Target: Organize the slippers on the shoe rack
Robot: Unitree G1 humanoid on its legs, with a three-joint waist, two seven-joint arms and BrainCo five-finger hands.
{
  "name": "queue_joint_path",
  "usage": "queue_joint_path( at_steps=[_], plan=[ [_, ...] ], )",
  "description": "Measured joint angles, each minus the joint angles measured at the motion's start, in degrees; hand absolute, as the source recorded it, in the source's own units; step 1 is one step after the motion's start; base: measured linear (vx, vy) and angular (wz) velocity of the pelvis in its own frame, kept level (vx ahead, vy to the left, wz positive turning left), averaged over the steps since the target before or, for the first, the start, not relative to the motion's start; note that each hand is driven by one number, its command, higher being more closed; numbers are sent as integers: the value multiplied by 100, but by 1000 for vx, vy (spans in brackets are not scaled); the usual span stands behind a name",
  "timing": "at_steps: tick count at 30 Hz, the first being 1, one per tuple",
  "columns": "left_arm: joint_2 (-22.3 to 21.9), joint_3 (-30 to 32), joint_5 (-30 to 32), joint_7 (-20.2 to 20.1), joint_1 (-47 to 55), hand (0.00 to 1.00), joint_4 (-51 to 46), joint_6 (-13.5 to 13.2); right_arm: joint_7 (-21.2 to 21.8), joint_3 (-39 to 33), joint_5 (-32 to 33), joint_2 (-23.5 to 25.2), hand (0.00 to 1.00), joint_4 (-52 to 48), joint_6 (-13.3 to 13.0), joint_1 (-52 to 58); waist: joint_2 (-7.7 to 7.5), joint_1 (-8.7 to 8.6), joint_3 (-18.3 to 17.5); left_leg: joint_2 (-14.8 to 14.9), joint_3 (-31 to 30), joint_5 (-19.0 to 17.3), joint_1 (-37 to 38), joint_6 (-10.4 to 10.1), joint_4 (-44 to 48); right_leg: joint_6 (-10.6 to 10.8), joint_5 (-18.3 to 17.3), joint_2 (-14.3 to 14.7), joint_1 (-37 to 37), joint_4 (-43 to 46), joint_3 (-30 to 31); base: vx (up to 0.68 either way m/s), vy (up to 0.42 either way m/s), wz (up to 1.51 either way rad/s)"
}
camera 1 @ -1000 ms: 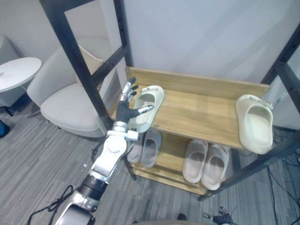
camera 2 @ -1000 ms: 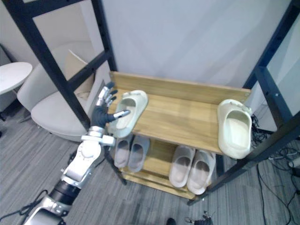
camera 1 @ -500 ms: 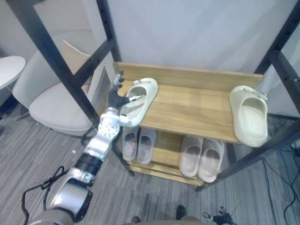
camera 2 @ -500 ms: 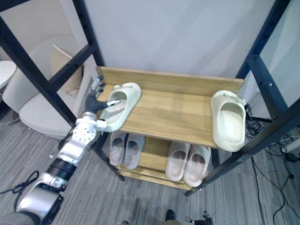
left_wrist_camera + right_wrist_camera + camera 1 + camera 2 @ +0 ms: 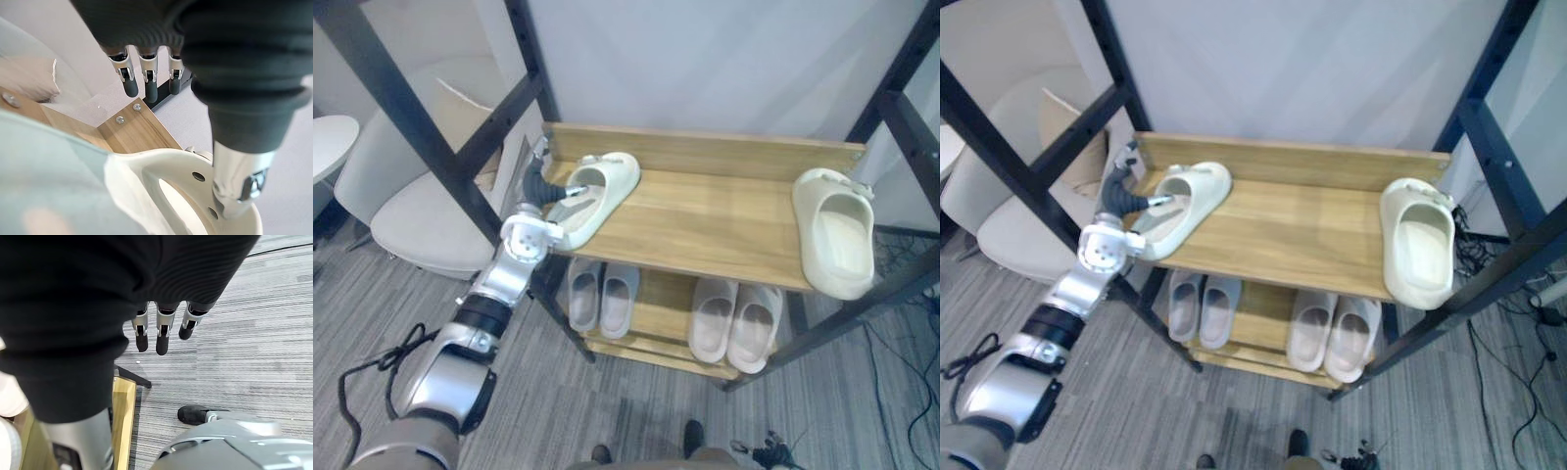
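Head views: left hand [image 5: 541, 186] at the left end of the shoe rack [image 5: 705, 211] top shelf, against a cream slipper [image 5: 599, 191]. A second cream slipper [image 5: 835, 245] juts past the front edge at the right end. Grey slippers [image 5: 729, 318] sit on the shelf below.

Left wrist view adds: fingers [image 5: 145, 88] straight, slightly apart; thumb [image 5: 234, 191] at the slipper's foot opening.

Right wrist view: right hand [image 5: 157, 333], fingers straight, over carpet [image 5: 244, 333].
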Motion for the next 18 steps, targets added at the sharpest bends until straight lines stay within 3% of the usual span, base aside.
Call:
queue_joint_path(
  at_steps=[7, 18],
  plan=[
    [4, 118, 47, 75, 9, 0, -79, 102, 15, -36, -2, 11, 0, 0, 5, 3, 6, 3, 7, -6, -31, 0, 14, 0, 1, 0, -1, -5, 33, 0, -28, 1, -1, 2],
    [-85, 117, 25, 117, 33, 0, -1350, 75, 35, -32, -7, -5, 0, -4, 21, -35, 41, -4, 32, -13, -122, 0, 43, 2, -2, -4, -9, -7, 93, 1, -89, 2, 0, 2]
  ],
)
